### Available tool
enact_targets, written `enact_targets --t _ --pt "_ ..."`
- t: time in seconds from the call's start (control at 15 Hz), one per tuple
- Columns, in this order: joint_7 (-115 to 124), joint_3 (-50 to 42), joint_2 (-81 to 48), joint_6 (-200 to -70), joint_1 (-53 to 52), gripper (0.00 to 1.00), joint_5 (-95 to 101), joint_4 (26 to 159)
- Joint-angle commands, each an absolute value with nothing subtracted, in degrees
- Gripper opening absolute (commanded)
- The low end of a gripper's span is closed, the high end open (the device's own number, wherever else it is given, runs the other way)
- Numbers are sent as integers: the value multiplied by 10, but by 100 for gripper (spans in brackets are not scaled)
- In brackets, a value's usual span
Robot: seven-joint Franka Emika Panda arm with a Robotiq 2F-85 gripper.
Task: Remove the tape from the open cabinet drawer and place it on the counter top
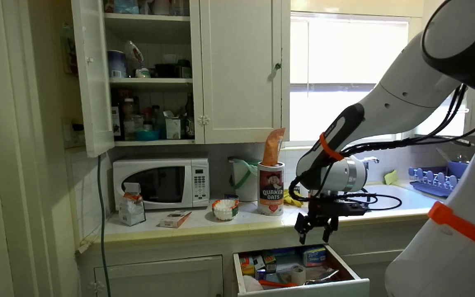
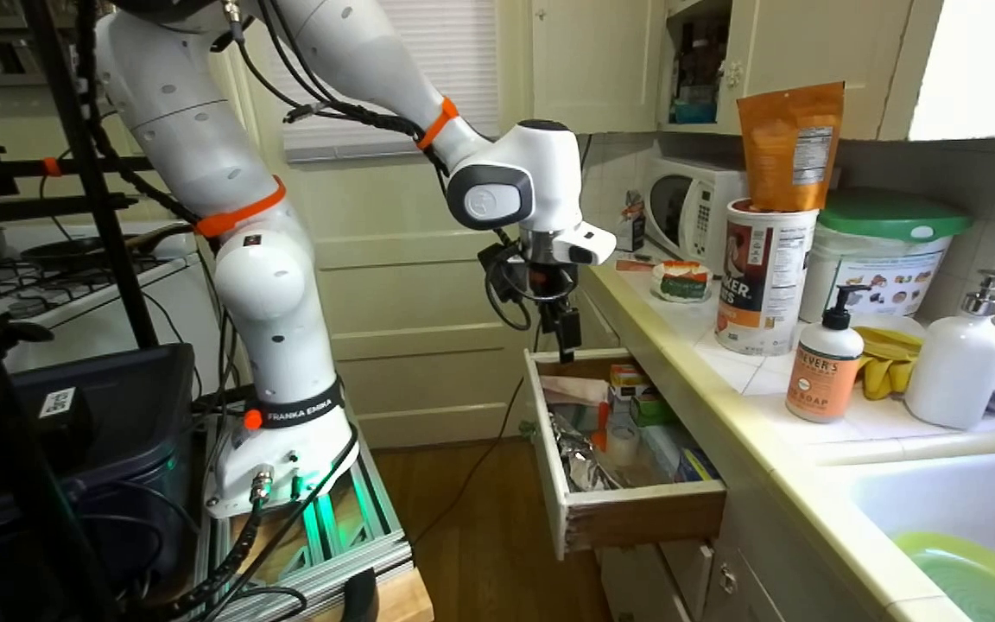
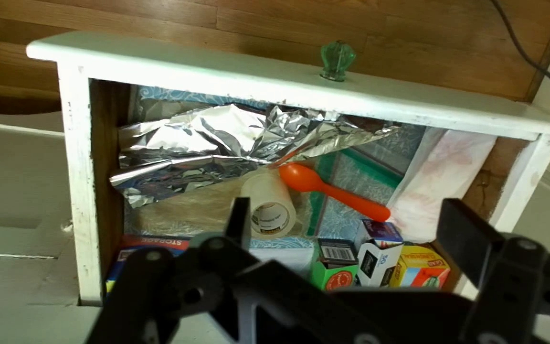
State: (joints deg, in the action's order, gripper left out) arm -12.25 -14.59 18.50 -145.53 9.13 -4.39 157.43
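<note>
Tape lying in drawer;
I am hovering, gripper spread wide, empty; I should be centring over the tape, avoiding the spoon.

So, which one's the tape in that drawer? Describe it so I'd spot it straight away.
Below the counter top is an open white drawer. Around its middle in the wrist view, a roll of packaging tape lies beside an orange spoon and crumpled aluminium foil. Unlike either, it is a pale cylinder with a round printed label on its visible end.
</note>
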Motion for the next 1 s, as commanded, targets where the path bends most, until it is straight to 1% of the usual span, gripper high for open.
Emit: enact_targets --t 0.0,0.47,0.67,0.73,0.93 --pt "-113 -155 89 -1517 90 100 -66 1543" --pt "-139 -138 -84 -1608 101 100 -111 1454" --pt "-150 -128 -141 -1598 96 100 -140 1402" --pt "-143 -101 -151 -1589 118 100 -140 1389" --pt "-134 -65 -182 -1579 132 100 -154 1356"
